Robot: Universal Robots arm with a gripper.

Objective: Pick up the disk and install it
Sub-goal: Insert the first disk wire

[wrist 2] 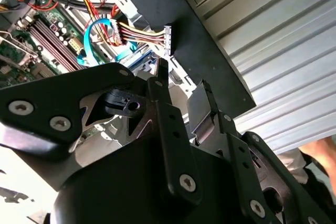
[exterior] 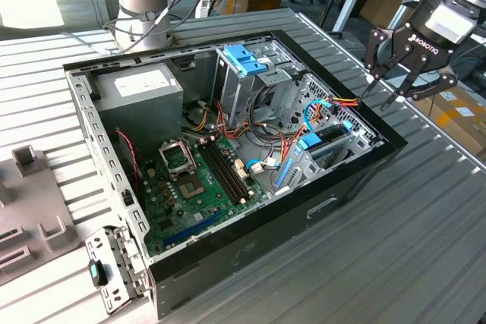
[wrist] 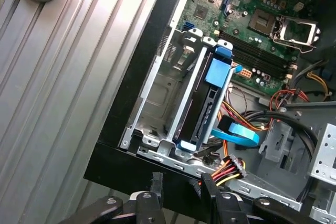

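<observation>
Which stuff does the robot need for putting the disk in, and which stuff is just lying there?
Needed: black two-fingered robot hand, open and empty; flat metal disk with blue plastic rails, standing in the silver bay of the black computer case.
Just there: grey power-supply box; green motherboard; blue-handled metal drive cage; grey plastic part.

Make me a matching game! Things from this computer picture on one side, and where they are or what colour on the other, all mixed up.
Things:
1 claw
2 disk
3 motherboard
4 power-supply box

Clues:
A green
B grey with a white sticker
C open, hanging outside the computer case
D standing on edge in a metal bay

Pairs: 1-C, 2-D, 3-A, 4-B
</observation>
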